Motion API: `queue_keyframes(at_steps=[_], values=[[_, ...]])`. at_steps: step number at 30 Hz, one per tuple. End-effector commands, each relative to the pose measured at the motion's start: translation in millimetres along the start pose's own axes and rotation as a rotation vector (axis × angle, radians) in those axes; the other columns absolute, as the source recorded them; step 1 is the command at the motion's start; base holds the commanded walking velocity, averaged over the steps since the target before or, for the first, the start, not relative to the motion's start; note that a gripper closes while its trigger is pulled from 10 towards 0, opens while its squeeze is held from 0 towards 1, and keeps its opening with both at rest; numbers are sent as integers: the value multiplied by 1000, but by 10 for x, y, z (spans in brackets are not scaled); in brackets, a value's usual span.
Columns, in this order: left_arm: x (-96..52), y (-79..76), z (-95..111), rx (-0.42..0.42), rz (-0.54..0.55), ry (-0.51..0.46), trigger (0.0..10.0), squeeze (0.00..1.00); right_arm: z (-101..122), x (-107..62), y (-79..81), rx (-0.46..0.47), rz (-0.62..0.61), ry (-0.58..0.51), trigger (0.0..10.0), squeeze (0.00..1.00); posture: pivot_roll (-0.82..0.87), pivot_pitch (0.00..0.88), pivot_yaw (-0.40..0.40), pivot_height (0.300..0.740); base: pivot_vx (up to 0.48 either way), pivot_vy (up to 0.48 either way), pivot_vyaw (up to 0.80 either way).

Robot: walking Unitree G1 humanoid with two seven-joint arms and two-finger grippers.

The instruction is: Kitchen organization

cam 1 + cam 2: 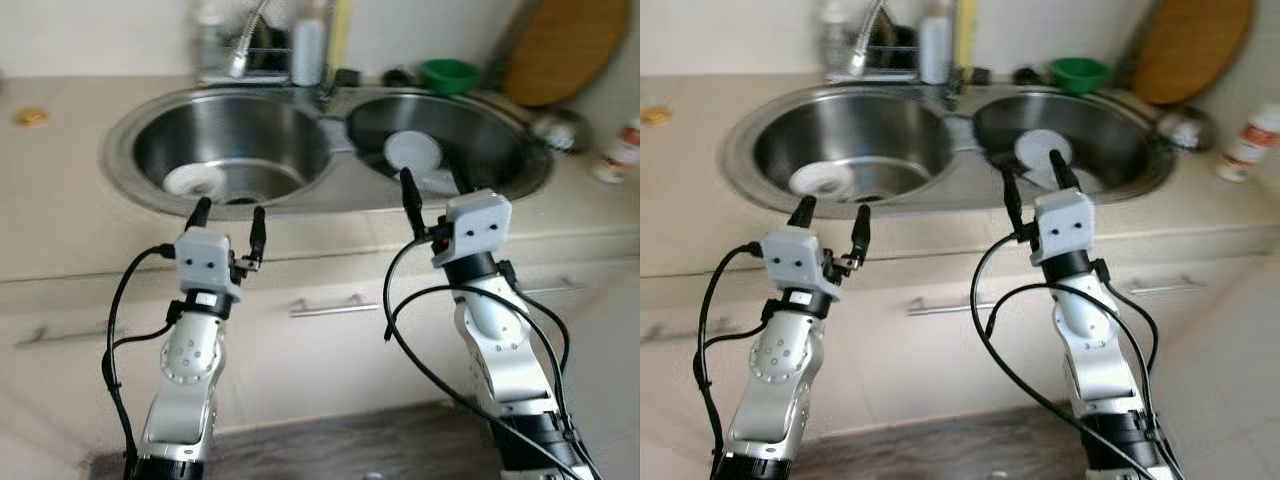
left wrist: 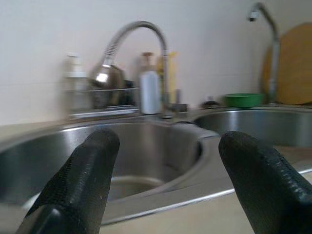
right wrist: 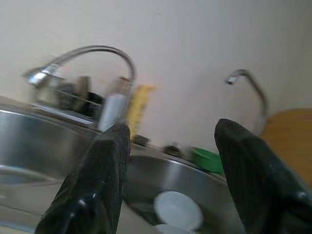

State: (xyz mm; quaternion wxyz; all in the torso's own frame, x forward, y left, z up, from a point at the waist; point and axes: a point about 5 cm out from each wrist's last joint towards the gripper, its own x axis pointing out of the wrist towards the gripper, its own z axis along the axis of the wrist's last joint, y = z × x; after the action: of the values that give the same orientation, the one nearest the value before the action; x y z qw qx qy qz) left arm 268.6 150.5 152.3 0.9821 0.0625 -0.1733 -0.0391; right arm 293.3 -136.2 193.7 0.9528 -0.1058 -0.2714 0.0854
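A steel double sink [image 1: 330,192] is set in a beige counter. A white dish [image 1: 193,180] lies by the drain in the left basin. The right basin holds a round white plate [image 1: 412,150], also seen as the white plate [image 3: 178,210] in the right wrist view. My left gripper [image 1: 228,220] is open over the counter's front edge, before the left basin, holding nothing. My right gripper [image 1: 1034,180] is open and empty at the front rim of the right basin. Neither touches a dish.
A curved faucet [image 1: 245,40], a white bottle [image 1: 308,48] and a green bowl [image 1: 448,74] stand behind the sink. A wooden board [image 1: 565,45] leans at the back right, with a small bottle [image 1: 618,155] nearby. Drawer handles [image 1: 335,305] run below the counter.
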Motion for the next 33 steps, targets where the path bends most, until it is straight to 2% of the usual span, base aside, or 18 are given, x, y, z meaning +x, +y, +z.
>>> queue_keyframes(at_steps=[1,4,8,15,23,27,33], values=[[11,-29,4,6,-10,-4,10000,0,66,13,-14,-26,0,-32,10000,0,54,0,-71,740,0,0,-800],[12,-35,30,39,-27,-24,10000,0,81,4,25,-44,18,-51,10000,0,58,5,-71,740,0,0,-800],[16,-25,33,40,-22,-25,10000,0,81,-22,50,-60,33,-55,10000,0,50,9,-69,740,0,0,-800],[14,-26,24,46,-29,-23,10000,0,31,-72,10,-114,19,-29,10000,0,44,14,-66,740,0,0,-800],[22,-24,23,49,-32,-22,10000,0,-78,-38,-43,-147,-35,41,10000,0,46,15,-66,740,0,-441,-800],[24,-23,24,46,-27,-23,10000,0,-166,-7,-122,-134,-95,107,10000,0,46,15,-66,740,0,-472,-800],[25,-24,21,45,-27,-21,10000,0,-195,8,-157,-124,-125,132,10000,0,44,16,-66,740,0,-381,-788]])
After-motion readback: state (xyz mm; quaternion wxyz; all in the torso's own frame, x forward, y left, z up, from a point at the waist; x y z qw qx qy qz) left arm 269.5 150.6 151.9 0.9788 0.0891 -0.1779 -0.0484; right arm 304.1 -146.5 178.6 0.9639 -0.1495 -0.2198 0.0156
